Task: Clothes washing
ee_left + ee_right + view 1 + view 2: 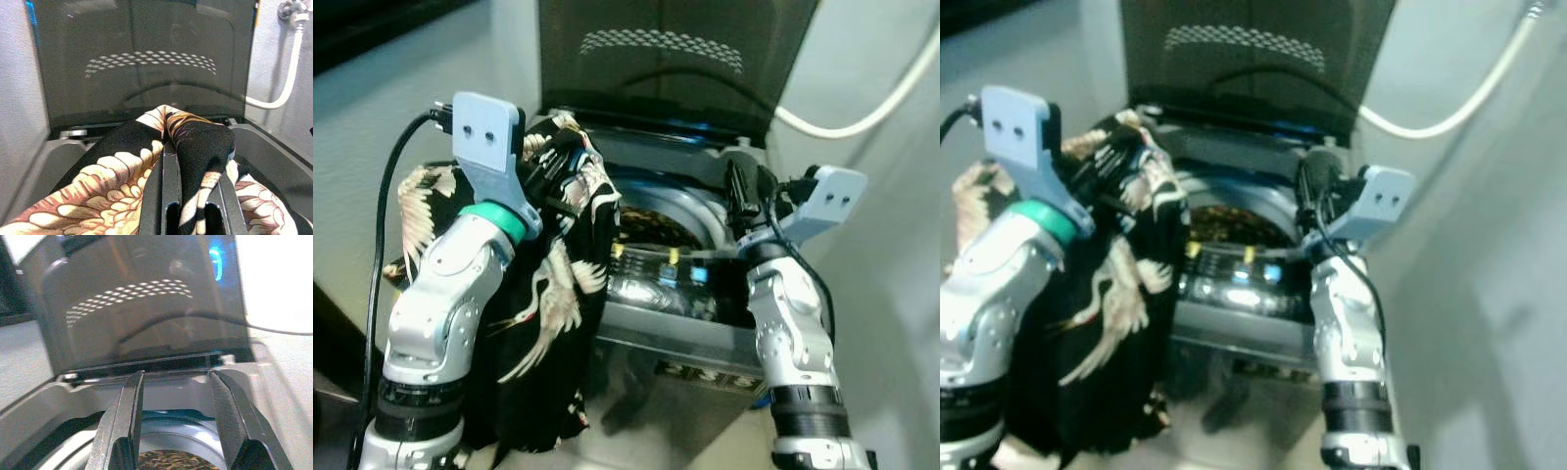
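Note:
A black garment printed with cream cranes and flowers (553,294) hangs from my left gripper (558,162), which is shut on its top fold. The cloth drapes over the washer's left rim and down its front. In the left wrist view the fabric (200,147) is bunched between the two black fingers (164,186). The top-loading washer (685,338) stands with its dark lid (666,59) raised. Some patterned laundry (656,227) lies inside the drum. My right gripper (744,191) hovers open over the drum's right rim, its fingers (124,421) apart and holding nothing.
A white hose (862,108) curves along the wall at the right, running from a tap (291,10). Walls close in on both sides of the washer. The control panel (656,269) with lit indicators runs along the washer's front edge.

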### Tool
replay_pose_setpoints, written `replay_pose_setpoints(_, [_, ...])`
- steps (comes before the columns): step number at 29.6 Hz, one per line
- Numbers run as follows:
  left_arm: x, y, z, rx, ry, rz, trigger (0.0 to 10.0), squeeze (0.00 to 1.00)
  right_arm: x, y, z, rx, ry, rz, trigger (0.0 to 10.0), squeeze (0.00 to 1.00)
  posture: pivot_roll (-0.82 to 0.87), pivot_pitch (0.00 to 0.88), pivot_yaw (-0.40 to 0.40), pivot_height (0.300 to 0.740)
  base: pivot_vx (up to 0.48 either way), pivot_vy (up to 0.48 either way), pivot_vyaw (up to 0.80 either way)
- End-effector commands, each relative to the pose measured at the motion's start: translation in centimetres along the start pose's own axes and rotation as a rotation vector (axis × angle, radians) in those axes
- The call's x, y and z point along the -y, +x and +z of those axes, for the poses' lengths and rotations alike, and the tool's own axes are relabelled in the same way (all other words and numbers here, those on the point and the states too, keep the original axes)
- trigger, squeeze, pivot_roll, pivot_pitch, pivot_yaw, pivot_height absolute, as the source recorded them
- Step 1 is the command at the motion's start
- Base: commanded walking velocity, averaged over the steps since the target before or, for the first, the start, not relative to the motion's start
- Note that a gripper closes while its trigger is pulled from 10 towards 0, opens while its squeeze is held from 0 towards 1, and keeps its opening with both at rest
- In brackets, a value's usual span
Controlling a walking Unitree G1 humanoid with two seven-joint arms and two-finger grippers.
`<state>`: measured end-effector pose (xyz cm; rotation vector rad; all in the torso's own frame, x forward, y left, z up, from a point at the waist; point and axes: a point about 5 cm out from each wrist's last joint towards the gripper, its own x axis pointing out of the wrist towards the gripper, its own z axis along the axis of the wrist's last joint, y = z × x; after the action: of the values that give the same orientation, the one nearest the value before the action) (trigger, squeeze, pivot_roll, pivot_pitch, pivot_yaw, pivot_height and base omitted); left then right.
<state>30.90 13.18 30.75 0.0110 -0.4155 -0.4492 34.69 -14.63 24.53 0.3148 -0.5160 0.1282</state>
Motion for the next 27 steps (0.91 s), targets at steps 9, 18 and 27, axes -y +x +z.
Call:
replay_pose_setpoints(9, [0.01, 0.23, 0.44, 0.031, 0.006, -0.008, 10.0, 0.0, -0.02, -0.01, 0.0, 0.003, 0.008, -0.011, 10.0, 0.0, 0.03, 0.046, 0.019, 0.74, 0.0, 0.0, -0.8])
replay_pose_setpoints(18, [-0.11, 0.2, 0.27, 0.021, -0.011, -0.002, 10.0, 0.0, 0.45, 0.01, 0.13, 0.014, -0.019, -0.048, 10.0, 0.0, 0.03, 0.045, 0.018, 0.74, 0.0, 0.213, -0.44])
replay_pose_setpoints(27, [0.05, 0.19, 0.39, 0.033, 0.017, -0.013, 10.0, 0.0, 0.33, 0.01, 0.01, 0.01, -0.025, -0.038, 10.0, 0.0, 0.02, 0.044, 0.019, 0.74, 0.0, 0.213, 0.0])
